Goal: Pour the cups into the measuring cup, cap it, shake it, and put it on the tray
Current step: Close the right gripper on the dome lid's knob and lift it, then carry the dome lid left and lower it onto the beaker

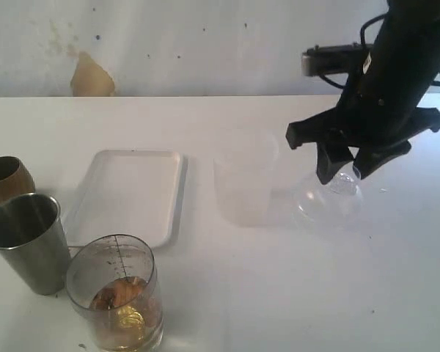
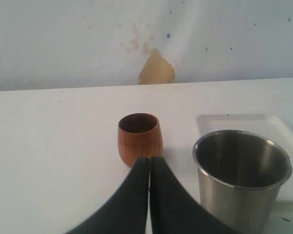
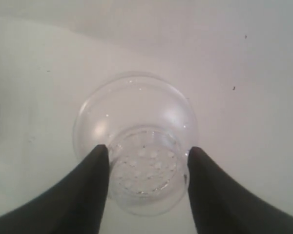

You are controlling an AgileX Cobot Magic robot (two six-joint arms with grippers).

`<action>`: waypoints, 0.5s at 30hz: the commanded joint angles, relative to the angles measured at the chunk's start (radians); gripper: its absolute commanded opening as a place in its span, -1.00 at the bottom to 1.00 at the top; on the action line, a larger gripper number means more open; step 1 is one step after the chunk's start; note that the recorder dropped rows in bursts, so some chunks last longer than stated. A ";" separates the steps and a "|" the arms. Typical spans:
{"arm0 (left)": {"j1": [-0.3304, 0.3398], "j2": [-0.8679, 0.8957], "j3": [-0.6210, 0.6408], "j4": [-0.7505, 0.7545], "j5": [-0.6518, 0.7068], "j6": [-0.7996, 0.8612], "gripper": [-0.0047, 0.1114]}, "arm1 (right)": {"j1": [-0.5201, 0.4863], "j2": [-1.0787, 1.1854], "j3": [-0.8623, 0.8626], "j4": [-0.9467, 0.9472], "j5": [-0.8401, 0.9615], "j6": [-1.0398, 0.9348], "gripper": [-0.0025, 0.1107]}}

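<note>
The measuring cup [image 1: 116, 293] stands nearest, at the front left of the white table [image 1: 227, 293], upright and uncapped, with amber liquid and something pale brown in its bottom. Just behind it to the left are the steel tumbler [image 1: 26, 238], which looks empty from the left wrist view, and the brown cup [image 1: 7, 180], both upright, so the pouring appears to be done and capping is the step in hand. The tray [image 1: 128, 194] lies bare behind the measuring cup, and a frosted beaker [image 1: 242, 183] stands to its right. Further right, well apart from the measuring cup, the right gripper [image 1: 345, 172] holds a clear domed lid [image 1: 328, 198] rim-down above the table, its fingers [image 3: 95, 180] pressed against either side of the perforated neck. The left gripper [image 2: 150, 163] hangs near the brown cup with its fingers closed on nothing. The next move probably calls for keeping the lid level, carrying it left past the beaker, and seating it squarely on the measuring cup's rim. The tabletop has a few dark specks; the pale wall [image 1: 205, 44] behind has a tan patch of peeled paint [image 1: 92, 77]
</note>
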 commanded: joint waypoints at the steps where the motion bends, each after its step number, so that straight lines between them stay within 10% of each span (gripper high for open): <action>1: -0.001 -0.003 0.005 0.006 0.002 -0.002 -0.90 | 0.079 -0.067 -0.049 0.092 0.013 0.010 -0.96; 15: -0.001 -0.003 0.005 0.006 0.002 -0.002 -0.90 | 0.422 -0.067 -0.180 0.140 0.013 0.082 -0.96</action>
